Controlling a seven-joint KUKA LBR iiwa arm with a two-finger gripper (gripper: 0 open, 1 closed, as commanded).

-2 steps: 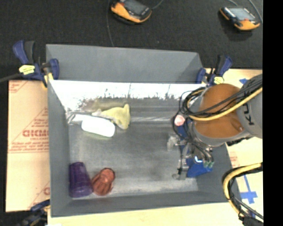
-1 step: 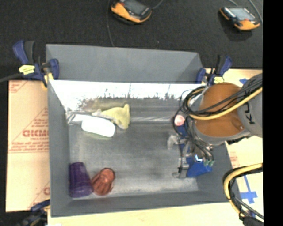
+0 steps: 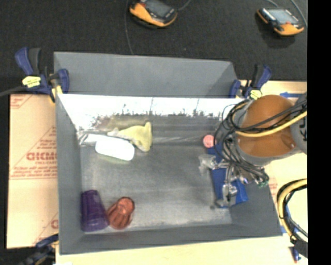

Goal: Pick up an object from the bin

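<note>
A white, smooth oblong block (image 3: 115, 150) lies near the back-left of the grey metal bin (image 3: 155, 72), touching a pale yellow crumpled soft piece (image 3: 138, 135) just behind it to the right. In the front-left corner, a purple ribbed plastic cup-shaped piece (image 3: 92, 210) lies on its side beside a red-orange ribbed plastic piece (image 3: 120, 212), the two touching. A small pink ball (image 3: 208, 141) sits by the back wall, towards the right. Outside, on the black floor (image 3: 77, 26), two orange-and-black handheld devices (image 3: 153, 11) (image 3: 280, 21) rest well apart, cables attached.
</note>
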